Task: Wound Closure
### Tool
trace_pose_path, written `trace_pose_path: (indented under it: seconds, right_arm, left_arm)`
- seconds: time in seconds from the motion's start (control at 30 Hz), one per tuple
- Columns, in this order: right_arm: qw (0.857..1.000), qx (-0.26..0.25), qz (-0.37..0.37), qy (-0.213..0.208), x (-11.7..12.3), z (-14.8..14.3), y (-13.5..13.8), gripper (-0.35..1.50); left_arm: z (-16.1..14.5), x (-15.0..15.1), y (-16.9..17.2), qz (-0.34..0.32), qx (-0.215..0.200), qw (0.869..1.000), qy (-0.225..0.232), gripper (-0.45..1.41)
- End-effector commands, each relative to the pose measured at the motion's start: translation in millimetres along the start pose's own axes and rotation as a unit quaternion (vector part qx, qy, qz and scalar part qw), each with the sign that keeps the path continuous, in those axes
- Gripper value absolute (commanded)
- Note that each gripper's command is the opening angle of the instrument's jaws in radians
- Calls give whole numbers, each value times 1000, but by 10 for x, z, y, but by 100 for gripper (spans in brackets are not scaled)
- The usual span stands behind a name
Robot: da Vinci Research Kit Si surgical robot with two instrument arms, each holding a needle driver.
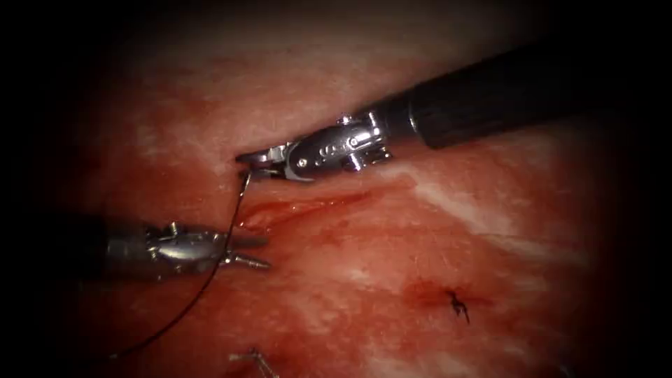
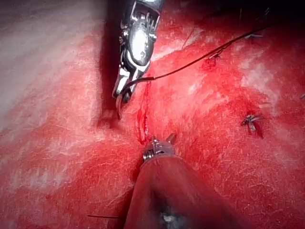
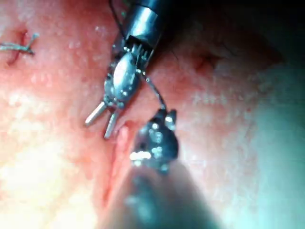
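Thread (image 1: pixel 234 217) is clenched in the right claw (image 1: pixel 253 162), seemingly needle too; left claw (image 1: pixel 252 250) released.

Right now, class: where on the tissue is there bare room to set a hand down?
Free: the tissue right of the cut, between the right hand and the knotted stitch. Crowded: the cut's left end, where the right hand grips the thread and the open, empty left hand sits. Needle: cannot tell.

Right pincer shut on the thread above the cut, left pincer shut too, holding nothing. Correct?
Not quite: the left pincer is open, holding nothing; the endoscope view shows its jaws spread. The right pincer is shut on the thread above the cut.
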State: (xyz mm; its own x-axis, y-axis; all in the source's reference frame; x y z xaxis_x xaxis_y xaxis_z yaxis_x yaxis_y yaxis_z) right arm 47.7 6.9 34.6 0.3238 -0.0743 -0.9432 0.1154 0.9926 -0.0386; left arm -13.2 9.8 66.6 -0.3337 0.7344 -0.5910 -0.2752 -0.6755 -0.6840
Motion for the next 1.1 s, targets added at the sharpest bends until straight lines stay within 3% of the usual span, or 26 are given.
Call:
trace_pose_path:
  seconds: [0.03,0.37,0.57,1.1]
  right_arm:
    - [1000,-2,4,-2,-3,9,-2,-35]
    - [999,-22,38,-2,-5,7,18,-35]
    - [995,-24,98,-3,-5,5,28,-35]
    - [987,3,159,11,-10,11,35,-35]
  left_arm:
    - [7,-7,3,-1,-1,1000,-1,15]
    - [7,-7,3,-1,-1,1000,-1,15]
    - [7,-7,3,-1,-1,1000,-1,15]
    - [5,-7,3,-1,-2,1000,-1,15]
